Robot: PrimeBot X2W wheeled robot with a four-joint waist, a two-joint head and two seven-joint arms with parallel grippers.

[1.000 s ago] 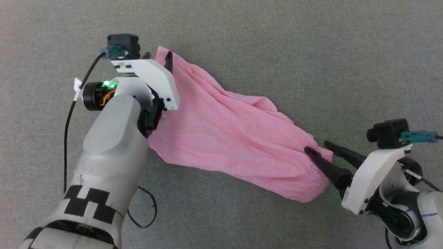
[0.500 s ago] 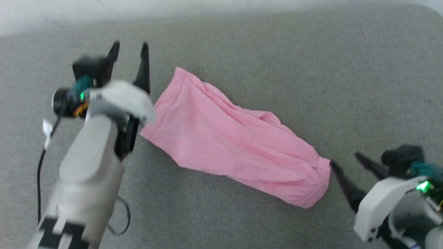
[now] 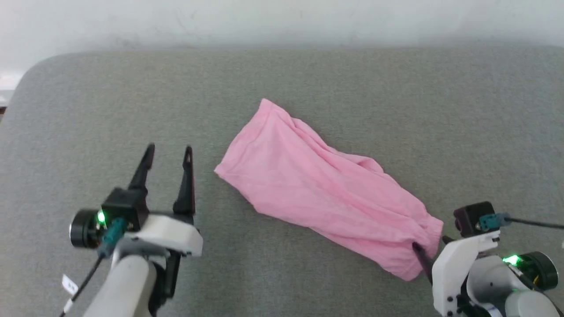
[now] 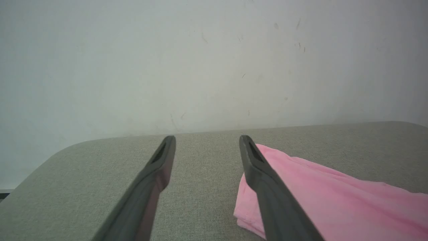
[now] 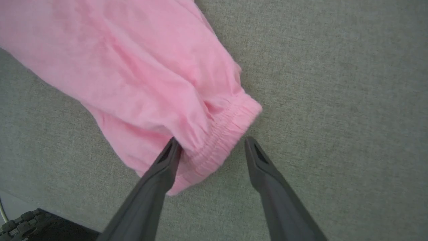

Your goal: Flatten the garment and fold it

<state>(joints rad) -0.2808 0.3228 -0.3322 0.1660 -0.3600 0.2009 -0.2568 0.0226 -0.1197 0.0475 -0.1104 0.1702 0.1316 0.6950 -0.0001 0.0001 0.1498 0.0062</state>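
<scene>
From the head view we see the garment [image 3: 326, 193] lying as a long pink strip on the grey surface [image 3: 88, 110]. It runs slantwise from the upper middle down toward the lower right, with a few creases along its far edge. Our left gripper [image 3: 169, 152] is at the lower left, its jaws wide with nothing between them, and it is well apart from the near end of the cloth. Our right gripper [image 3: 429, 242] is at the lower right, at the gathered end of the garment. One dark finger [image 3: 421, 255] lies against the cloth there, and the other is mostly hidden behind the white housing.

In the left wrist view, the left gripper [image 4: 207, 140] stands wide and holds nothing. The end of the garment [image 4: 334, 201] lies flat on the grey surface [image 4: 100, 167] beyond the right-hand finger, its edge showing to the left of that finger. A pale wall [image 4: 200, 67] rises behind.

In the right wrist view, the right gripper [image 5: 211, 142] is also spread wide. The tip of its left-hand finger [image 5: 167, 160] meets the elastic hem [image 5: 227, 130], and a stretch of that hem lies in the gap between the fingers, not pinched. The rest of the garment [image 5: 133, 67] spreads up and to the left over the grey surface [image 5: 334, 100].
</scene>
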